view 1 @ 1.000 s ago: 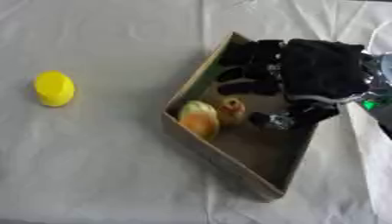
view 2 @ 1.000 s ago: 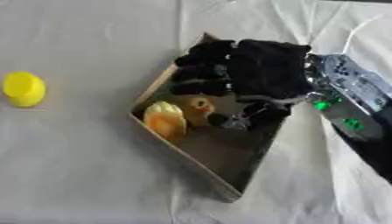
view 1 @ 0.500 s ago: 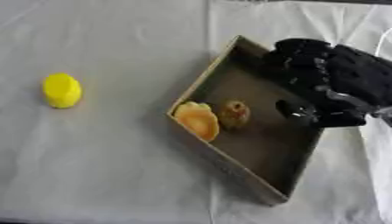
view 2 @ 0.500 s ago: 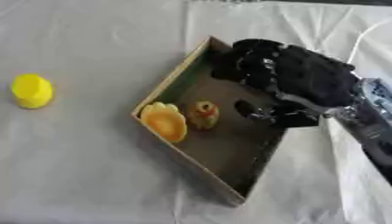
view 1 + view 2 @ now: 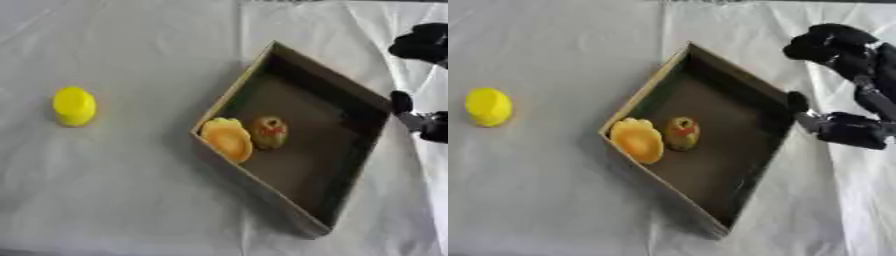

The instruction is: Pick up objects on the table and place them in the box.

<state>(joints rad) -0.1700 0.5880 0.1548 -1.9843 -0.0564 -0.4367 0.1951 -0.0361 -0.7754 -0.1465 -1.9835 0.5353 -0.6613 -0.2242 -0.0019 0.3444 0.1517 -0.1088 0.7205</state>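
No readable writing — right hand (image 5: 850,75) empty beside box (image 5: 649,90).

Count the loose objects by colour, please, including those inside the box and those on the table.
Yellow: 1, the yellow object on the table
Orange: 1, the orange object in the box
Brownish with red: 1, the brownish object in the box
Total: 3

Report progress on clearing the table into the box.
Done: an orange item and a brownish item lie in the box. In hand: nothing; the right hand hangs beside the box's right wall, holding nothing. Left: the yellow object on the white cloth, well left of the box.
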